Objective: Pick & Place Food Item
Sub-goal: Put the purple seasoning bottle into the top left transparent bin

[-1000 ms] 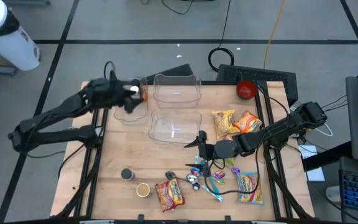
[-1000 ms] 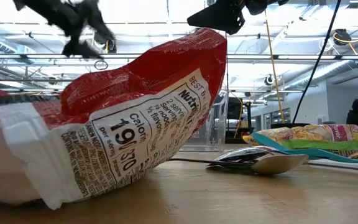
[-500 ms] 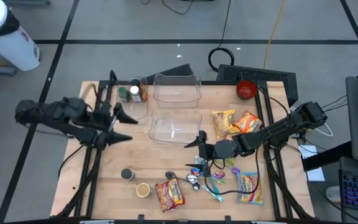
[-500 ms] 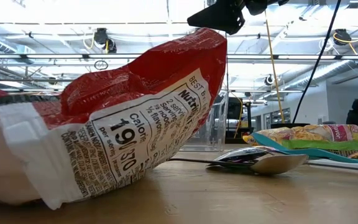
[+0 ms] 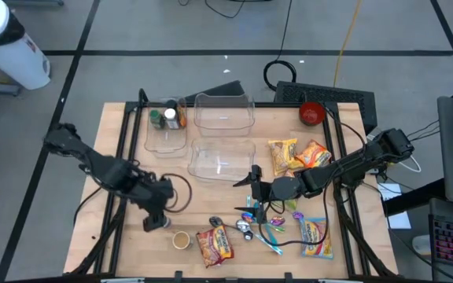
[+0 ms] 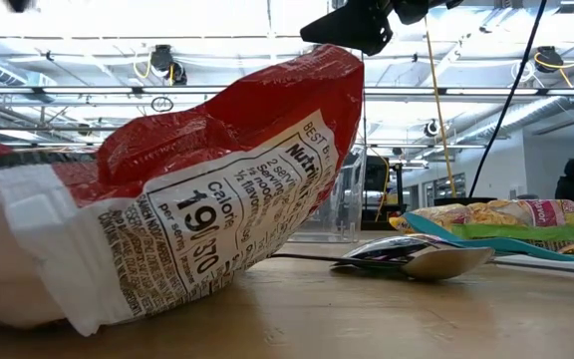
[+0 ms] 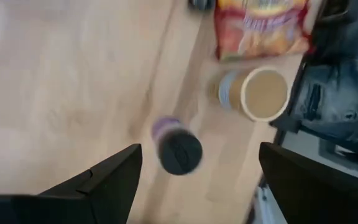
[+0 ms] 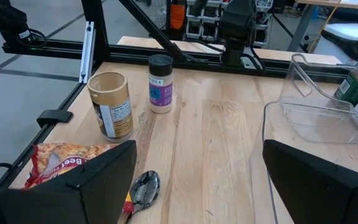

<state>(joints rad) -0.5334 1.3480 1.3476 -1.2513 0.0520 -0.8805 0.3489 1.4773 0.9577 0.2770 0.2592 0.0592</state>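
Right now I'm looking at a small white spice jar with a black lid and purple label [image 8: 160, 83], standing upright near the front left of the wooden table [image 5: 211, 196], just beside a tan-lidded round jar [image 8: 111, 106]. In the left wrist view the spice jar [image 7: 178, 151] shows lid-up between my fingers, with the tan jar [image 7: 258, 93] past it and a red-and-orange crinkled snack packet [image 7: 261, 25] beyond that.

My left gripper [image 5: 158, 218] hangs directly over the spice jar, arm stretched in from the left edge and bent down, fingers [image 7: 104, 183] spread wide on either side of it and not touching it. My right gripper [image 5: 252, 189] waits mid-table, spread open, by the clear plastic tub [image 5: 222, 157].

A second ago the left arm was up at the rear clear container [image 5: 166, 130]; since then it has swung forward to this front corner. The right arm has not moved.
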